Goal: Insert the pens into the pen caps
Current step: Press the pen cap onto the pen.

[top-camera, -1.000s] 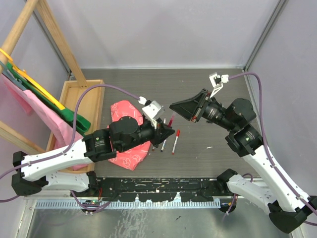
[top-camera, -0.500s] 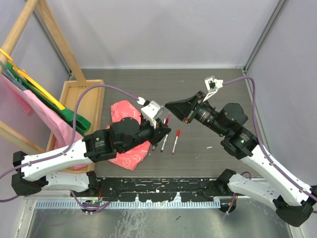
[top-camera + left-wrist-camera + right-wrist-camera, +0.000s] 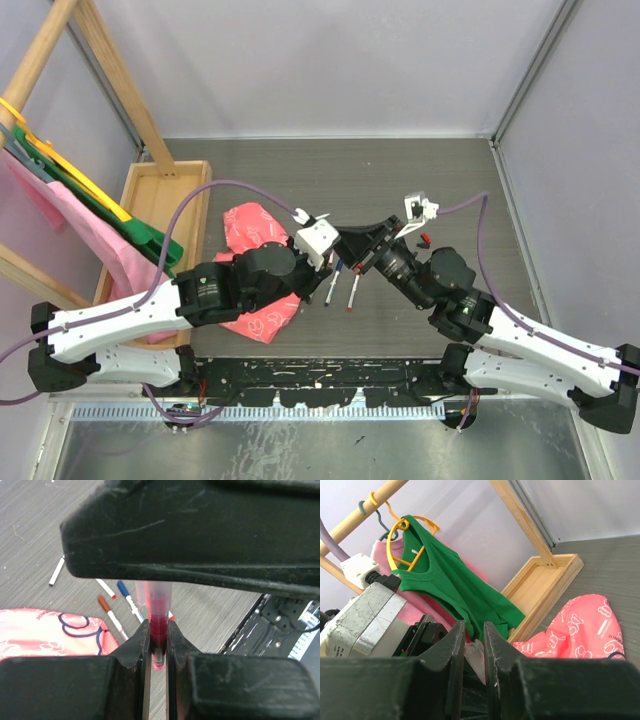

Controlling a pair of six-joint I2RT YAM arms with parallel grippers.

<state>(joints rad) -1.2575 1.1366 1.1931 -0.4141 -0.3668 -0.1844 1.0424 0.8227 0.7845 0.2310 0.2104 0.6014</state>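
Pen point(image 3: 156, 596) and red cap point(image 3: 158, 627) stood end to end. The left gripper's point(image 3: 158, 637) fingers pinched the cap, and the right gripper's point(image 3: 472, 642) fingers were pressed on the pale barrel. Both hung over the bench's point(image 3: 450, 180) middle. Loose pens point(image 3: 352, 288) lay just beneath, towards the near edge. The pink cloth point(image 3: 250, 225) lay beside them, on the left-edge side.

pink patterned cloth point(image 3: 250, 225) near wooden tray point(image 3: 160, 200), green top point(image 3: 455, 590) hanging on wooden rack point(image 3: 519, 515)
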